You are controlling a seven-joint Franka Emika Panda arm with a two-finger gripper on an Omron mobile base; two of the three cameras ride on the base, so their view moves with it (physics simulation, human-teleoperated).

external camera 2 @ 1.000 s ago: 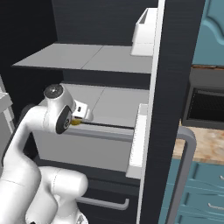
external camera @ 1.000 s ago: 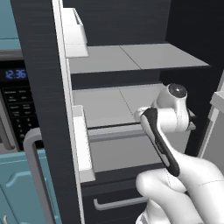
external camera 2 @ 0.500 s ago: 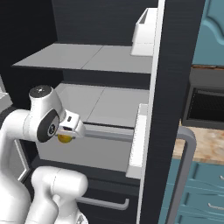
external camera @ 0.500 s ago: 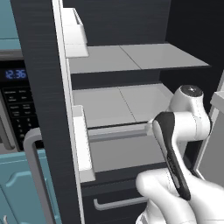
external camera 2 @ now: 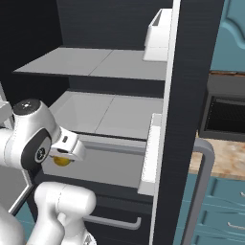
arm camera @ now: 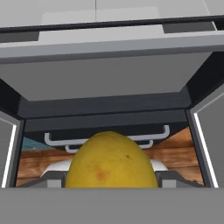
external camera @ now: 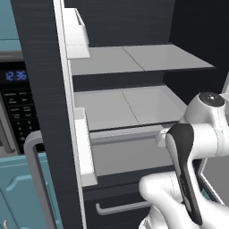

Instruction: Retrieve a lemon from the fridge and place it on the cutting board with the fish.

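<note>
Charcoal, finely ribbed panelling forms the open fridge (external camera: 40, 89) in the left base view, its door edge lined in white with a boxy white door bin (external camera: 74, 33) up high and a second one lower; inside, flat matte grey shelves (external camera: 134, 58) sit in two tiers, bare on the parts that show, above a dark drawer with a slim grey bar handle (external camera: 123, 206), and a black microwave (external camera: 13, 103) with a blue clock sits to the left among teal cabinets. In the right base view the same slabs of grey shelf (external camera 2: 91, 62) hold nothing visible, and the gripper (external camera 2: 62, 160) under the rounded white wrist carries the lemon (external camera 2: 61, 161), a small yellow ball peeking out beneath it, in front of the lowest shelf's edge. In the hand view the lemon (arm camera: 111, 159) is a dimpled, egg-shaped yellow fruit with faint brown flecks, clamped between the jaws at both flanks, with the grey shelf lip, a drawer handle (arm camera: 107, 138) and wood-grain floor beyond
</note>
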